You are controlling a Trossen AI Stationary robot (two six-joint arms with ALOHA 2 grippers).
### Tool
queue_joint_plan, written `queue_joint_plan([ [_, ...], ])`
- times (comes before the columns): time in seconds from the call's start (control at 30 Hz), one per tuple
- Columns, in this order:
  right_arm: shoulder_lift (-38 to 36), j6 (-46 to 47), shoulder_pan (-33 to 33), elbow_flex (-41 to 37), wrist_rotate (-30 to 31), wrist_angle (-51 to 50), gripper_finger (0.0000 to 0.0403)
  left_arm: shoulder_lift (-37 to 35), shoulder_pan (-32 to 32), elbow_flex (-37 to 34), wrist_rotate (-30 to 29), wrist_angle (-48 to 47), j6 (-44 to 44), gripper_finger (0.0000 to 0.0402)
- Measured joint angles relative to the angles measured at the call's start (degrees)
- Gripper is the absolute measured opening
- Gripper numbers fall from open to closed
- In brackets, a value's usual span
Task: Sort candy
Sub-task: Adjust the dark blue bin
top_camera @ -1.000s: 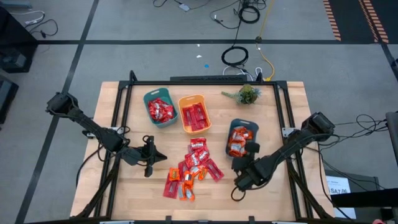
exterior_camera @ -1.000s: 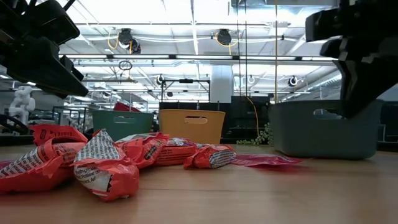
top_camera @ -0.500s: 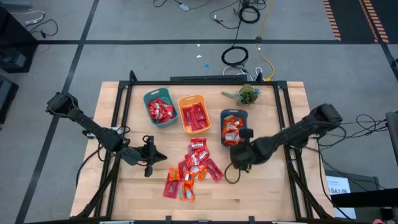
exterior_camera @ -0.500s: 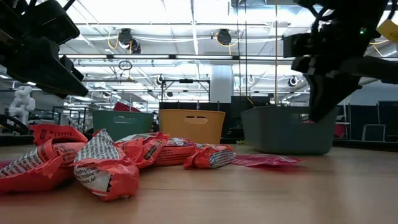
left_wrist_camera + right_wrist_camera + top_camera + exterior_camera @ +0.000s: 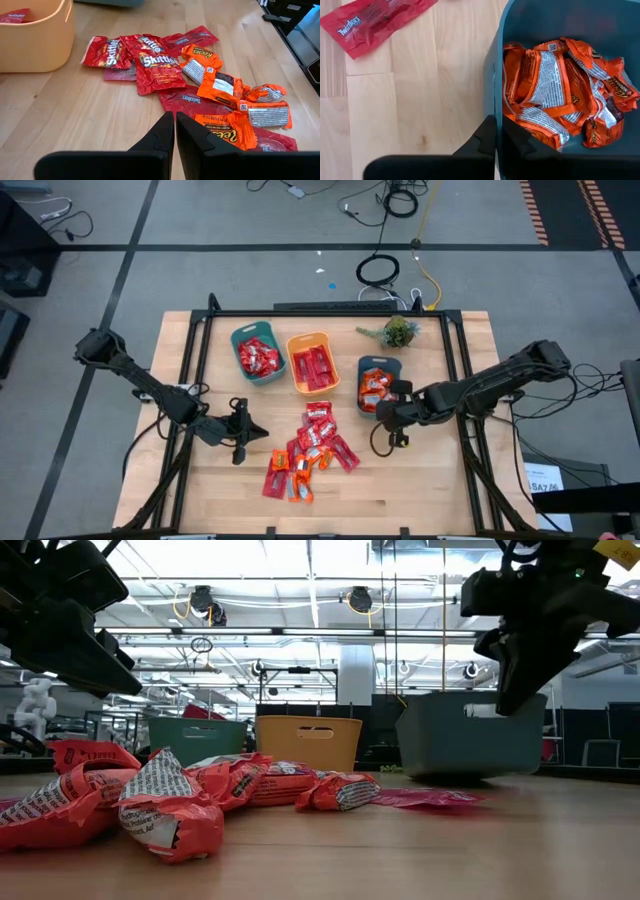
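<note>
Although both arms reach over the desk [image 5: 440, 480] in the high view, the loose candy [image 5: 310, 445] lies in a heap between them, just beside the left claw [image 5: 243, 430] and farther from the right claw [image 5: 388, 412], which sits at the rim of the grey-blue bin [image 5: 377, 385] of orange packets. The heap runs away from the desk's front edge toward the orange bin [image 5: 312, 363] and the teal bin [image 5: 256, 354], both already holding red candy.

In the low view, the pile spreads across the near desk, while the right claw [image 5: 520, 690] hangs at the grey-blue bin's upper edge; that bin looks slightly lifted or tilted, though I cannot be sure from this angle.

In the left wrist view, the left claw [image 5: 175, 125] has its fingers pressed together on nothing, pointing straight at the heap, with an orange packet nearest.

In the right wrist view, the right claw [image 5: 496, 127] is clamped on the bin's wall, one finger inside, one outside. The left arm seems better placed for the next pick.
</note>
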Motion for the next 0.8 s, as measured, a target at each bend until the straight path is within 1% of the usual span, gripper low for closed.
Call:
queue_joint_plan([
  [0.13, 0.0, 0.5, 0.0, 0.0, -2.8, 0.1, 0.0022, 0.0, 0.0, 0.0, 0.0, 0.0, 0.0, 0.0028],
  [0.23, 0.0, 1.8, 0.1, 0.0, -2.9, 0.1, 0.0040, 0.0, 0.0, 0.0, 0.0, 0.0, 0.0, 0.0028],
  [0.4, 0.0, 2.8, 0.4, 0.1, -2.9, 0.1, 0.0083, 0.0, 0.0, 0.0, 0.0, 0.0, 0.0, 0.0028],
  [0.57, 0.0, 2.7, 0.8, 2.1, -2.9, 0.1, 0.0122, 0.0, 0.0, 0.0, 0.0, 0.0, 0.0, 0.0028],
  [0.67, 0.0, 2.8, 0.7, 3.2, -2.9, 0.0, 0.0134, 0.0, 0.0, 0.0, 0.0, 0.0, 0.0, 0.0028],
  [0.8, 0.0, 2.8, 0.7, 4.2, -2.9, 0.0, 0.0139, 0.0, 0.0, 0.0, 0.0, 0.0, 0.0, 0.0028],
])
